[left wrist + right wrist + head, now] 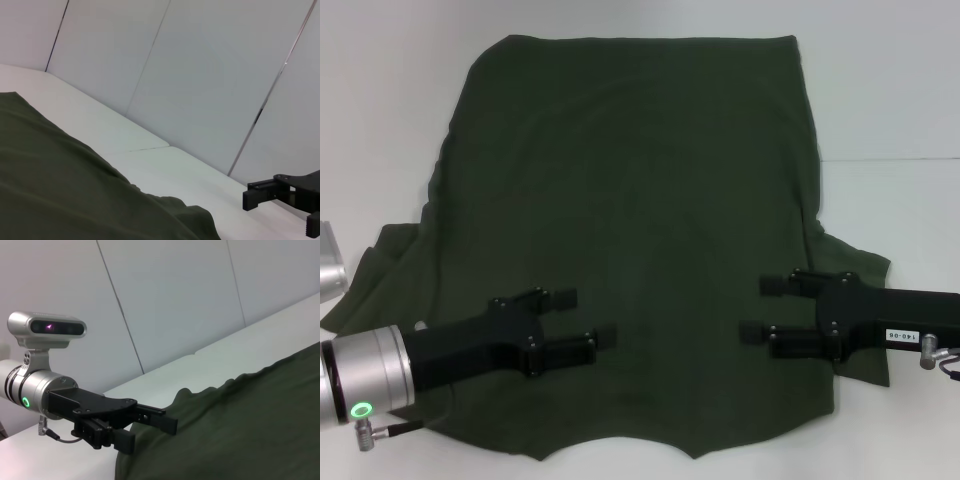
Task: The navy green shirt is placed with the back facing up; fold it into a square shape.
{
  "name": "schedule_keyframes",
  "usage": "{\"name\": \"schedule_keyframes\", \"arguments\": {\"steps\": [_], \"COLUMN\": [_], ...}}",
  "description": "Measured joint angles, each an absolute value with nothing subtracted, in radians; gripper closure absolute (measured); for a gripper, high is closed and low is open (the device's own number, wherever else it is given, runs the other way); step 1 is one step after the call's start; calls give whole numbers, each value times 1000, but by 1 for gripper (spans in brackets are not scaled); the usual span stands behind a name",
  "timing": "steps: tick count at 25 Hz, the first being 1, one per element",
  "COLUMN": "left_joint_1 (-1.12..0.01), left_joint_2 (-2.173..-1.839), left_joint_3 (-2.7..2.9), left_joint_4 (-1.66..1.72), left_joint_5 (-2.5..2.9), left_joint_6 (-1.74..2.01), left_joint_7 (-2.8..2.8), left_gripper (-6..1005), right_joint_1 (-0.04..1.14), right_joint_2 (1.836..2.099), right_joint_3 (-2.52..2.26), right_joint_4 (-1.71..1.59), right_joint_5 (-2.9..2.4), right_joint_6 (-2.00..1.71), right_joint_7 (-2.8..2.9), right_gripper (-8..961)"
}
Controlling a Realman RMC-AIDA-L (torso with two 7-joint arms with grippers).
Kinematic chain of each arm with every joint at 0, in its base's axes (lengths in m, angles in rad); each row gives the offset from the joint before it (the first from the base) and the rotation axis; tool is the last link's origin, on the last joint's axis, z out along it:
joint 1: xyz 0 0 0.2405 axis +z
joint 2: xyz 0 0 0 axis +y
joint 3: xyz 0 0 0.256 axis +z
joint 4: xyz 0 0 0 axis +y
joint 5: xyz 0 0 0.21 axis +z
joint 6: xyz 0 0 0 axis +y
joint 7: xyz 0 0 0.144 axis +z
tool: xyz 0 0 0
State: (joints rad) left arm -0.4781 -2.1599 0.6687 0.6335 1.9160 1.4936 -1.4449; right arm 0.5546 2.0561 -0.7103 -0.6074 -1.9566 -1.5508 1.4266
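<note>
The navy green shirt lies spread flat on the white table, hem at the far side, collar edge near me, sleeves out to both sides. My left gripper is open and empty, over the shirt's near left part. My right gripper is open and empty, over the near right part. The two point toward each other with a gap between. The left wrist view shows the shirt and the right gripper's fingers. The right wrist view shows the shirt and the left gripper.
Bare white table surrounds the shirt on the far, left and right sides. A silver camera housing shows at the left edge. White wall panels stand behind the table.
</note>
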Motion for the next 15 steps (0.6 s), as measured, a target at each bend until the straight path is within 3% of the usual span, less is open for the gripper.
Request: {"name": "schedule_keyframes", "arguments": {"steps": [15], "left_joint_1": [-477], "left_joint_2": [-2162], "left_joint_3": [648], "left_joint_4": [632], "left_joint_5": [1902], "left_joint_6": [1442], "left_joint_7": [-1463], "left_gripper": [68], "right_joint_1": [557], "right_joint_2": [2065], "right_joint_3": [-705], "right_joint_4": [-607], "right_joint_5": [-1952], "right_joint_6": [-1552], "right_joint_7": [1425], "right_gripper": [56]}}
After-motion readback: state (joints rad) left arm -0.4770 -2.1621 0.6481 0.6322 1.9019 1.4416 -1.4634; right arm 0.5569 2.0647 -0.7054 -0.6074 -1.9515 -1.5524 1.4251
